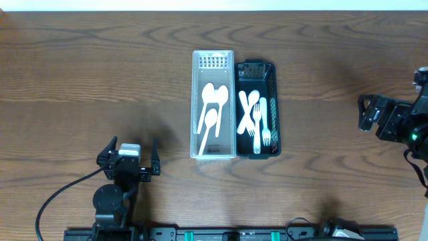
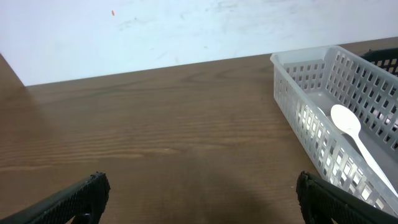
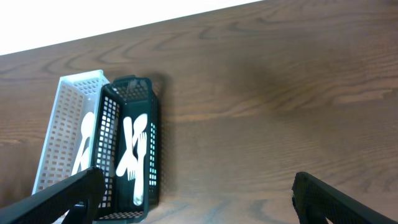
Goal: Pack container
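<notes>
A white slotted basket (image 1: 197, 107) stands mid-table with white plastic spoons (image 1: 211, 107) in it. A black slotted basket (image 1: 275, 107) touches its right side and holds white plastic forks (image 1: 256, 117). My left gripper (image 1: 130, 161) is open and empty at the front left, well left of the white basket (image 2: 292, 87); one spoon (image 2: 351, 134) shows in the left wrist view. My right gripper (image 1: 366, 112) is open and empty at the far right edge. The right wrist view shows both baskets (image 3: 153, 134) and the forks (image 3: 134, 155).
The wooden table (image 1: 100, 80) ends at a white surface along the far edge (image 1: 214, 5). A black cable (image 1: 60, 197) runs from the left gripper to the bottom edge of the overhead view.
</notes>
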### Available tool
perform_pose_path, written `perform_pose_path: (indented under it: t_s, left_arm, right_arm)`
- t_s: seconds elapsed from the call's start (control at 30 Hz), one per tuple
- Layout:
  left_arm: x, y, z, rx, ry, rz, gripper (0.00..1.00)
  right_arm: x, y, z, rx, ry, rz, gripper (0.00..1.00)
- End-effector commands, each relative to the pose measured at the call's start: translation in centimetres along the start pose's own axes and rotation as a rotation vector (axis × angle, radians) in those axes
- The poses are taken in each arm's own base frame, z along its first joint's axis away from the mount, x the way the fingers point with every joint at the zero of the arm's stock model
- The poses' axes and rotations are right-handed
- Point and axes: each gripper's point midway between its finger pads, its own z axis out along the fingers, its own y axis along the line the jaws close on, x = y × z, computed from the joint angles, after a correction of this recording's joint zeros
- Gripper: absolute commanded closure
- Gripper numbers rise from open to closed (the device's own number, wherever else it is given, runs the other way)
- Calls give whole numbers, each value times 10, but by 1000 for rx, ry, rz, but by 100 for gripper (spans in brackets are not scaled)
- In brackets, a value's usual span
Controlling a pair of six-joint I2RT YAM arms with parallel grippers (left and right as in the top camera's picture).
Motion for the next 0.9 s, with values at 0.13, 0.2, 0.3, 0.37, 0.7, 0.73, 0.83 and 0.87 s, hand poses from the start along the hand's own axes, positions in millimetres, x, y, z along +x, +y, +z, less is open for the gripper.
perform_pose_path:
  t_s: [0.13,0.2,0.3,0.37,0.7,0.73,0.83,0.87]
  left_arm:
    - [13,-1,3,4,26,-18,2]
    - [13,-1,3,4,26,-18,2]
    - [13,-1,3,4,26,-18,2]
    - [13,-1,3,4,26,-18,2]
    - [13,-1,3,4,26,-18,2]
    - [13,-1,3,4,26,-18,2]
    - [13,-1,3,4,26,-18,2]
    - [13,-1,3,4,26,-18,2]
  right_arm:
    - [0,-1,-1,6,-3,-6,1]
    - [0,-1,-1,5,-3,-6,1]
    - [-1,-1,-1,6,-3,-6,1]
    - [0,-1,-1,6,-3,-6,1]
    - [0,-2,0,7,1,-5,1]
    - [1,-1,-1,5,-1,-6,1]
    - [5,10,-12,-11,-29,-47,1]
    - [6,10,-17,17,-51,-92,1]
